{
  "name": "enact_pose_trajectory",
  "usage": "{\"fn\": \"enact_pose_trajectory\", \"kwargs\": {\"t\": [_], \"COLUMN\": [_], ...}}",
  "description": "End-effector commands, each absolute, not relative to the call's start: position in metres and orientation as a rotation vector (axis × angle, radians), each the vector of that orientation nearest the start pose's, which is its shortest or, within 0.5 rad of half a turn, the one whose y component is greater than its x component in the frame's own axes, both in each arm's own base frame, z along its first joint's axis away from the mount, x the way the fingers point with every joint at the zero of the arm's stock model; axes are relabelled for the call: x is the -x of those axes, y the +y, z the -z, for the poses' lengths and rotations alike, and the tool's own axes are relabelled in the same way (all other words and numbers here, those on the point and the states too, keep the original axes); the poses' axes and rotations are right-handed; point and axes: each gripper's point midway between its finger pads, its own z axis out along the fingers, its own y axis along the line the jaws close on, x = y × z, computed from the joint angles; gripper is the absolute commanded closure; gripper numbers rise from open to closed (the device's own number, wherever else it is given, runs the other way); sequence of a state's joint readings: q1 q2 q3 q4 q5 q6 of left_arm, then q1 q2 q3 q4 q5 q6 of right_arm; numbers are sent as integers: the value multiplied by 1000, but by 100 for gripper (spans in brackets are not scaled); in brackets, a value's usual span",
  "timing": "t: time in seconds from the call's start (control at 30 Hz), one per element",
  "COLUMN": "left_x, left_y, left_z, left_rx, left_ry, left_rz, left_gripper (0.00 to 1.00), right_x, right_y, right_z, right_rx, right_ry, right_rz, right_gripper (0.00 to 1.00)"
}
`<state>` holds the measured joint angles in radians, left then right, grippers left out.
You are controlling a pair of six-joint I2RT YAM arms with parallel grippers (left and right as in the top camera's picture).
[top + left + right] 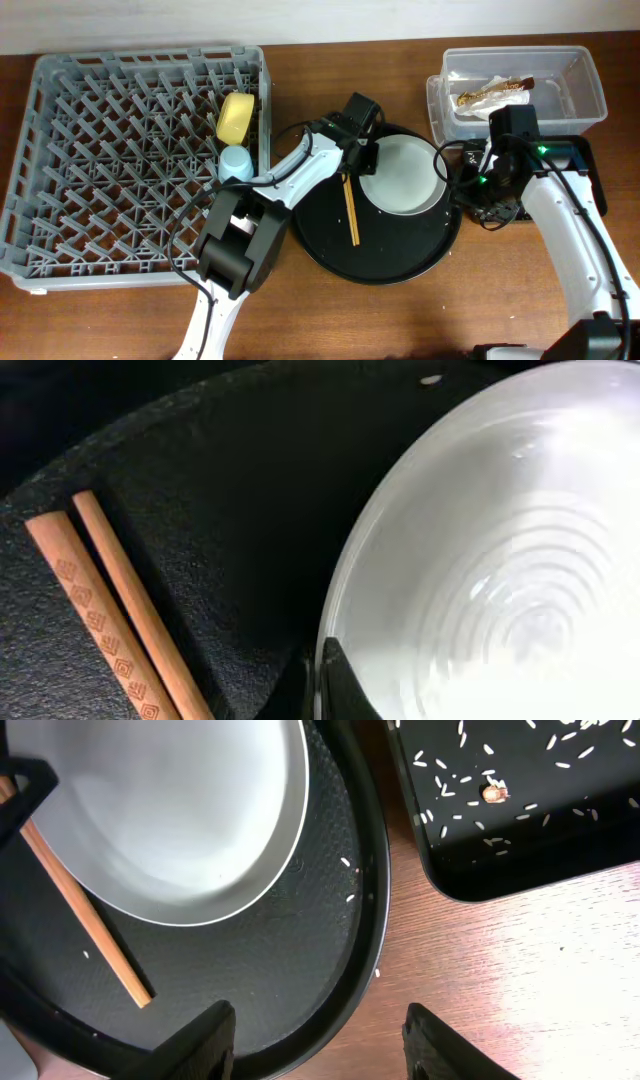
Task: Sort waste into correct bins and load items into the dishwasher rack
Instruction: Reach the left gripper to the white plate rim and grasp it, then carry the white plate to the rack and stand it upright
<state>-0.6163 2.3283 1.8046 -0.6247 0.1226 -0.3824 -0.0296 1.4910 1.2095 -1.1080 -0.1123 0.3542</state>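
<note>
One yellow bowl [235, 117] and one light-blue cup [236, 162] are held in the dishwasher rack [30, 180] at the table's left edge. Mid-table, two chopsticks [350, 210] and one white plate [400, 175] are carried on the round black tray [400, 255]. The plate's rim is pinched by the left gripper [320, 685]. By the right edge, the right gripper [320, 1045] is spread wide and empty.

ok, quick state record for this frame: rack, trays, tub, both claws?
dishwasher rack: yellow bowl and light-blue cup by its right edge
round black tray: white plate, chopsticks beside it
clear tub: napkin with wrapper inside
black rectangular tray: scattered food scraps
left claw: closed on the plate's rim
right claw: open, empty, over the round tray's edge
</note>
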Motion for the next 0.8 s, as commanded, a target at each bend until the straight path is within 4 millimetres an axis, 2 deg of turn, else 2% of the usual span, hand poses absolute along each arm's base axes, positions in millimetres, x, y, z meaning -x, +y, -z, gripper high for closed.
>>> {"fn": "enact_pose_trajectory", "kwargs": {"t": [0.0, 0.07, 0.1, 0.2, 0.27, 0.3, 0.37, 0.4, 0.47, 0.6, 0.77], "left_x": [-432, -439, -446, -470, -489, -492, -491, -487, -487, -502, -501], "left_y": [-333, -335, -331, -292, -235, -213, -145, -121, -82, -37, -11], "left_z": [-5, -32, -59, -151, -231, -255, -315, -333, -344, -324, -319], "left_rx": [-398, -468, -479, -429, -257, -179, 70, 165, 296, 375, 433], "left_ry": [2775, 2723, 2682, 2529, 2338, 2267, 2043, 1953, 1852, 1853, 1803], "left_rz": [407, 406, 370, 126, -187, -300, -672, -817, -1011, -1136, -1284], "left_gripper": [100, 100, 100, 100, 100, 100, 100, 100, 100, 100, 100], "right_x": [-298, -298, -298, -298, -299, -299, -300, -301, -301, -301, -304], "right_y": [6, 6, 6, 6, 6, 6, 6, 6, 6, 6, 6], "right_z": [-133, -133, -133, -133, -134, -134, -134, -134, -134, -134, -135], "right_rx": [-540, -540, -540, -540, -540, -540, -538, -537, -537, -537, -534], "right_ry": [2896, 2896, 2896, 2896, 2895, 2893, 2888, 2886, 2885, 2886, 2871], "right_rz": [-187, -187, -187, -187, -187, -188, -189, -189, -189, -188, -192], "right_gripper": [44, 44, 44, 44, 44, 44, 44, 44, 44, 44, 44]}}
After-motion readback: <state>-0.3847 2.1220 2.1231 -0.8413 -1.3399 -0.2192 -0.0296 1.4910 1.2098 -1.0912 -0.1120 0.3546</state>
